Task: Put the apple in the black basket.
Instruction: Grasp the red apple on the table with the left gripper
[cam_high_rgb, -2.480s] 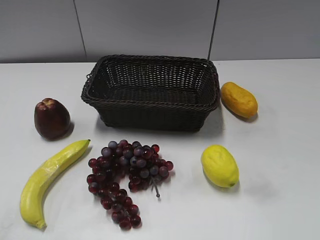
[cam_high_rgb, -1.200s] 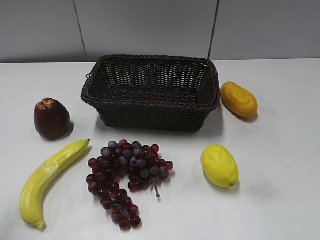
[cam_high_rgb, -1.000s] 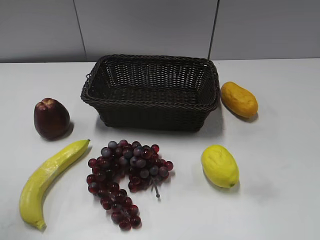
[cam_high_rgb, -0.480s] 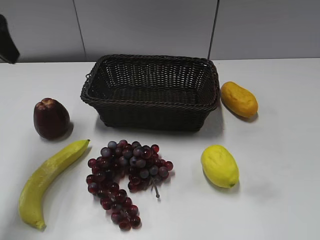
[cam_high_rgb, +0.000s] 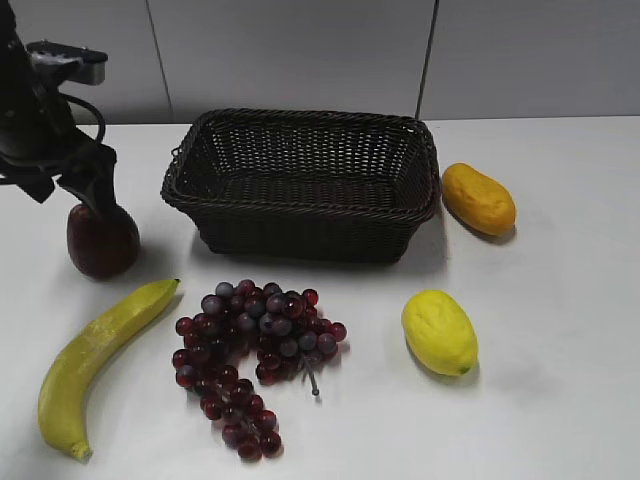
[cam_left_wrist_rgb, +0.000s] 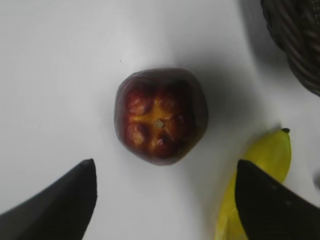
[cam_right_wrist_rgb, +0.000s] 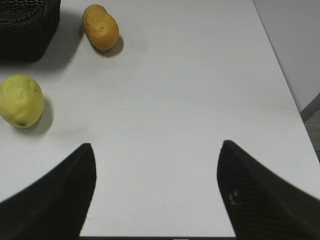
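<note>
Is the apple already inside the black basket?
No. In the exterior view the apple sits on the white table left of the black basket, with the left gripper right above it.

From the front, the left arm (cam_high_rgb: 45, 130) covers the top of the apple (cam_high_rgb: 103, 243), and we cannot see its fingertips. In the left wrist view we see only a corner of the basket (cam_left_wrist_rgb: 299, 37), and the banana (cam_left_wrist_rgb: 260, 175) runs off the bottom edge behind one finger. In the right wrist view both fingers (cam_right_wrist_rgb: 52, 200) are cut by the frame, and the basket is clipped at the top left.
</note>
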